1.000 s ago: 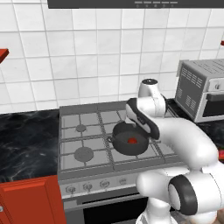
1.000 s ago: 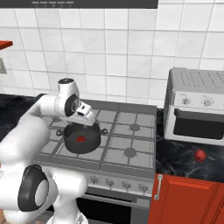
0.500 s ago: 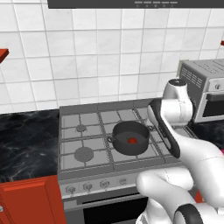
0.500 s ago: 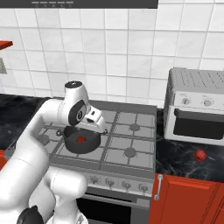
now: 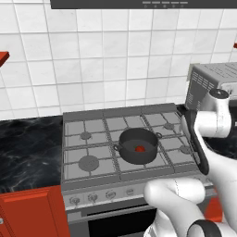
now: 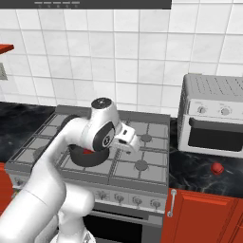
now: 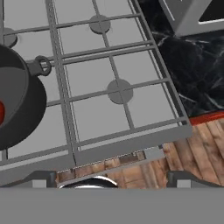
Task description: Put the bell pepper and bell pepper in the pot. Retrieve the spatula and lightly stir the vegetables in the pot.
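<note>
Claw (image 7: 111,177), item one: your two dark fingertips stand wide apart at the bottom of the hand view with nothing between them, looking down over the right-hand burners of the stove (image 7: 109,92) and the front edge of the cooktop, with wooden floor beyond. In the right base view you find the claw (image 6: 132,142) at the end of the white arm, hanging above the stove's middle grates, just right of the pot and clear of it. Item two, pot (image 5: 137,146): round, dark grey, shallow, seated on a front-centre burner in the left base view, with a stubby handle at each side; in the hand view it sits at the left edge, its ring handle (image 7: 41,65) pointing toward the grates. Item three, bell pepper (image 5: 140,148): one small red lump lying on the pot's floor, also glimpsed as a red sliver at the far left of the hand view. Item four, second red lump (image 6: 217,168): resting on the black marbled counter to the right of the stove, in front of the toaster oven (image 6: 213,121), well apart from the pot; at this size it is probably the other bell pepper, though you cannot confirm its shape. Item five, surroundings: white tiled wall (image 5: 106,65) behind, red cabinet fronts (image 6: 204,220) below the counter.
</note>
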Robot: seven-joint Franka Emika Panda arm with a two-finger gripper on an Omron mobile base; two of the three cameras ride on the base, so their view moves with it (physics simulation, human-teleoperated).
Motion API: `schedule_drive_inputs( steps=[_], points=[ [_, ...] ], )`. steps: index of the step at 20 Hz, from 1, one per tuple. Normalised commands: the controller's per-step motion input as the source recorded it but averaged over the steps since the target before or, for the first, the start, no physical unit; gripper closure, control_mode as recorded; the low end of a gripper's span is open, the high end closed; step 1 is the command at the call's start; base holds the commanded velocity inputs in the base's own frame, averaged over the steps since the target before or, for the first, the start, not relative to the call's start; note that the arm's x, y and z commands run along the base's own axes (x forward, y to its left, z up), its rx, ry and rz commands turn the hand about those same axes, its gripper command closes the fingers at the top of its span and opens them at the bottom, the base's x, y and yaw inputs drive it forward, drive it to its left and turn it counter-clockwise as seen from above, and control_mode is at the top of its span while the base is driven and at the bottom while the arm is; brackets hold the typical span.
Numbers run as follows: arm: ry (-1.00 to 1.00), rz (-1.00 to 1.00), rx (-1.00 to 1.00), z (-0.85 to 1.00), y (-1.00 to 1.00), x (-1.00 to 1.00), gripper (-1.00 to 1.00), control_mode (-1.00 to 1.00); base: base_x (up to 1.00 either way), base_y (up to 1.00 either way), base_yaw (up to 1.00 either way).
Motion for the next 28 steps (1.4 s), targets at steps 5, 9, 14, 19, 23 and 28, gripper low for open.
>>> schedule_drive_inputs(
  steps=[5,9,14,19,23,28],
  points=[
    [-0.02,-0.07,0.0,-0.03,-0.97,-0.06,-1.0,-1.0,0.0,0.0,0.0],
    [0.01,-0.08,0.0,0.0,-0.94,-0.07,-1.0,-1.0,0.0,0.0,0.0],
    [0.03,-0.1,0.0,0.0,-0.97,0.0,-1.0,-1.0,0.0,0.0,0.0],
    [-0.04,-0.02,0.0,-0.07,-0.97,-0.1,-1.0,-1.0,0.0,0.0,0.0],
    [-0.2,0.0,-0.02,-0.1,-0.79,-0.03,-1.0,-1.0,0.0,0.0,0.0],
    [-0.15,0.0,-0.02,0.0,-0.59,0.09,-1.0,-1.0,0.0,0.0,0.0]
  ],
)
